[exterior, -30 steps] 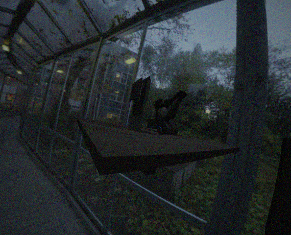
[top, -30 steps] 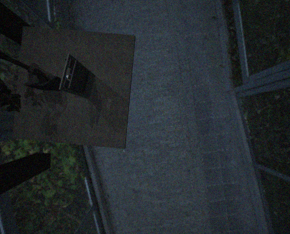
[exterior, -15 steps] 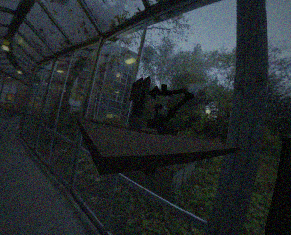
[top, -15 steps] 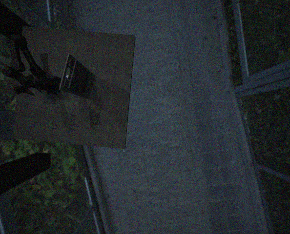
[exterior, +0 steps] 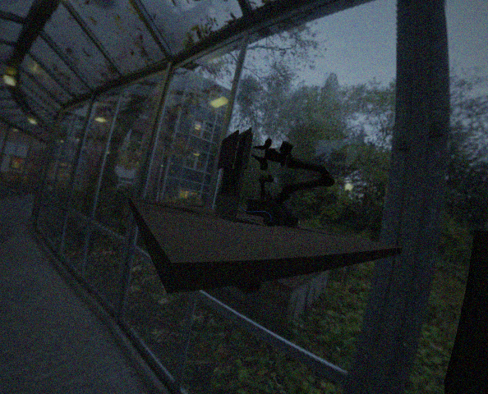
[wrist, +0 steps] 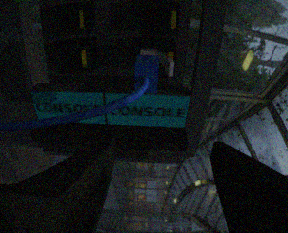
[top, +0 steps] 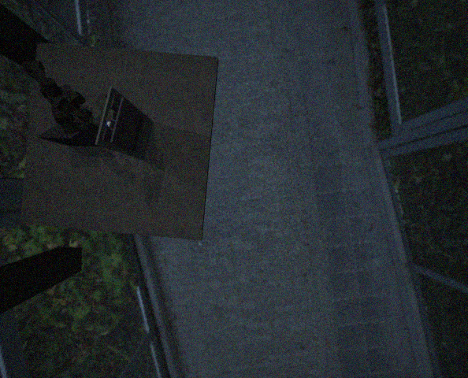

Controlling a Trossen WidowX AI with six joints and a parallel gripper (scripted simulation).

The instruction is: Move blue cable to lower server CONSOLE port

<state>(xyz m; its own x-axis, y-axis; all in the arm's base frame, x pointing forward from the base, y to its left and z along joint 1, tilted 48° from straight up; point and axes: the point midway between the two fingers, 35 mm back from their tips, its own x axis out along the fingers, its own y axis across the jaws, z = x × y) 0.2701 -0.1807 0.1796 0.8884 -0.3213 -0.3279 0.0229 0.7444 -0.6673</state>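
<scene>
Wrist | blue plug (wrist: 146, 74) | ahead of open tool (top: 91, 117) (exterior: 255, 151) (wrist: 165, 148), apart (murky light)

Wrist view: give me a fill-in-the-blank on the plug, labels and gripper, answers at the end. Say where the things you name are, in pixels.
1. The plug (wrist: 145, 74) and its cable are colored ____.
2. Both teal labels (wrist: 147, 112) carry the word ____.
3. The plug sits above the ____ one of the two labels, as the image shows them.
4. The fingers of the gripper (top: 94, 122) (exterior: 255, 155) (wrist: 160, 167) stand apart, with ____ held between them.

Missing words: blue; CONSOLE; right; nothing.
</scene>
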